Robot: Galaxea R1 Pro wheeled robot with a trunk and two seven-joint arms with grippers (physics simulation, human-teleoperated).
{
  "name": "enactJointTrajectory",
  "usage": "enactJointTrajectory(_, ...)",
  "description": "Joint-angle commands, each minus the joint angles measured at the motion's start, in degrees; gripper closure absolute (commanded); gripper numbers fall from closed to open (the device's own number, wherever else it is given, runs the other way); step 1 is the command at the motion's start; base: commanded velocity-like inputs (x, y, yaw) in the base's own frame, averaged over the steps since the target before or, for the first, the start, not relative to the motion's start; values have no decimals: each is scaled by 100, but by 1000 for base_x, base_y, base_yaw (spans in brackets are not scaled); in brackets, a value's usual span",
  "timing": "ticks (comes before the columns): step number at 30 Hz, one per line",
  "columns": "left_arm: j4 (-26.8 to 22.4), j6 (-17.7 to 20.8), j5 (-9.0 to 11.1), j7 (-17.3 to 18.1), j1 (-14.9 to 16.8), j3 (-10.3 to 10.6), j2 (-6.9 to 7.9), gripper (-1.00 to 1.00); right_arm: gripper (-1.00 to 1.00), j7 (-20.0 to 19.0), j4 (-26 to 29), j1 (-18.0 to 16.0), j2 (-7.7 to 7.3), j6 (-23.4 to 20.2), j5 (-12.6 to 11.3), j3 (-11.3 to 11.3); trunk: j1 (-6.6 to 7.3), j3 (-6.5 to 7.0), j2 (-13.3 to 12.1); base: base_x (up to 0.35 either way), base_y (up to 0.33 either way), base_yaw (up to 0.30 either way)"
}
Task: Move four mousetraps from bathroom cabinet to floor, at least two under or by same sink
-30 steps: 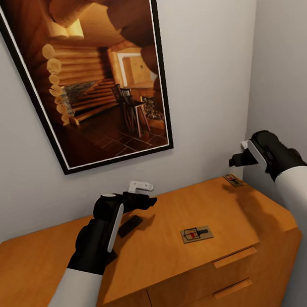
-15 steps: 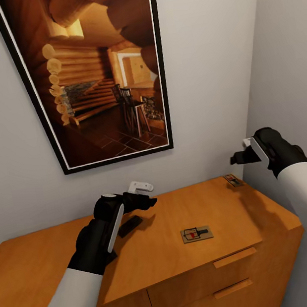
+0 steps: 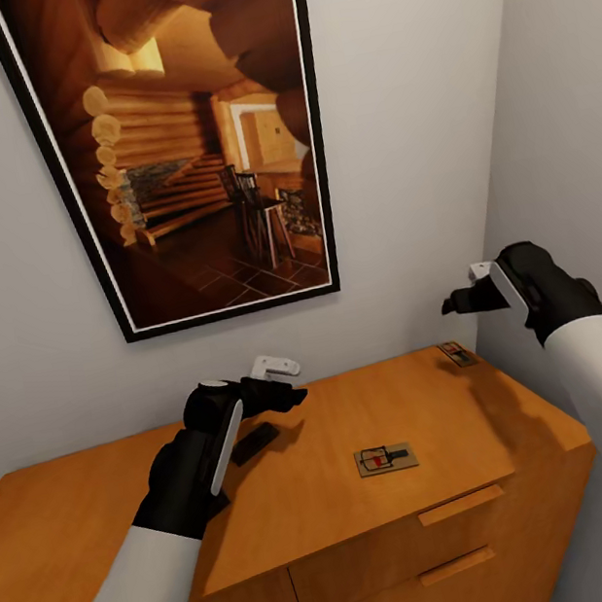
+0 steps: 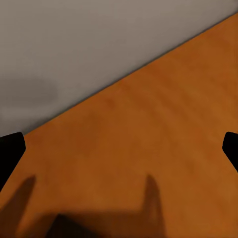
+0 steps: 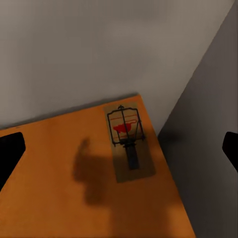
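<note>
Right hand [image 3: 461, 300]: raised in the air above the cabinet's far right corner, black fingers spread wide with nothing between them, white forearm running back toward the right edge.
Left hand [image 3: 281, 383]: low over the cabinet's back edge near the wall, black wrist and white forearm behind it; fingers spread apart, holding nothing.
Corner mousetrap [image 5: 128, 141]: flat tan board with dark wire and a red mark, lying at the far right corner of the worktop, just beside both walls — under the right hand.
Middle mousetrap [image 3: 385, 458]: same flat board, lying near the front edge, well apart from both hands.
Cabinet [image 3: 98, 495]: orange-brown wood, smooth flat worktop, drawers with slab pulls in front.
Room: worktop between the hands, with the middle mousetrap on it — grey walls close in behind and to the right.
Picture [image 3: 192, 132]: black-framed, on the wall above.
</note>
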State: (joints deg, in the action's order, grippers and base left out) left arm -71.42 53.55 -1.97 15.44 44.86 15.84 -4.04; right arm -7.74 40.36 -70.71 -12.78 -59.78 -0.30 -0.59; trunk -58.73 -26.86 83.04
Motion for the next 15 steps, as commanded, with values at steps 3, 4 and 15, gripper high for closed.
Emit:
enactJointTrajectory(3,-4,24,-22,19,5,-1,-3,-100,-100,-39,47,-4,-1,-22,13,-11,0,-7,4,0,0,0)
enactJointTrajectory(4,-4,24,-22,18,5,-1,-2,-100,-100,-47,62,-4,1,-22,23,-13,0,-7,4,0,0,0)
enactJointTrajectory(15,-4,24,-16,11,5,-2,-9,-100,-100,-67,115,-4,25,-22,69,-25,0,-7,4,0,0,0)
